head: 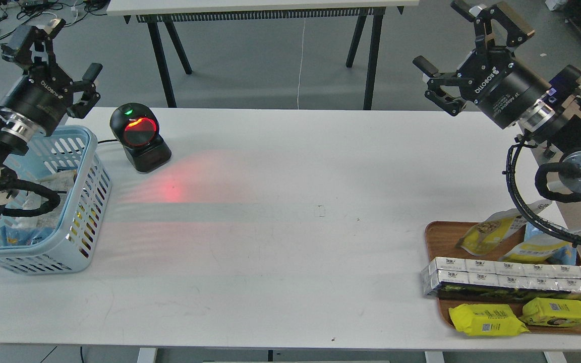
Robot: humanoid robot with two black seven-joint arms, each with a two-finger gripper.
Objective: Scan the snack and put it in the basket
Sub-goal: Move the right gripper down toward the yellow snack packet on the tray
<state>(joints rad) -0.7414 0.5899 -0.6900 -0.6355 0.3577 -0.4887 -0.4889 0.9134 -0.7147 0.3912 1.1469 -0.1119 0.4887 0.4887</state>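
The snack, a yellow and silver-white pouch with a round picture of pale nuts, lies at the back of the brown wooden tray at the right, partly behind my right arm's black cable. The light blue slotted basket stands at the table's left edge with a few packs inside, half hidden by my left arm. My left gripper hangs open and empty above the basket's far end. My right gripper is raised high beyond the table's far right, open and empty, well above the tray.
A black scanner with a red window and green light stands right of the basket, casting red light on the white table. The tray also holds a blue-and-yellow pouch, a row of white cartons and two flat yellow packs.
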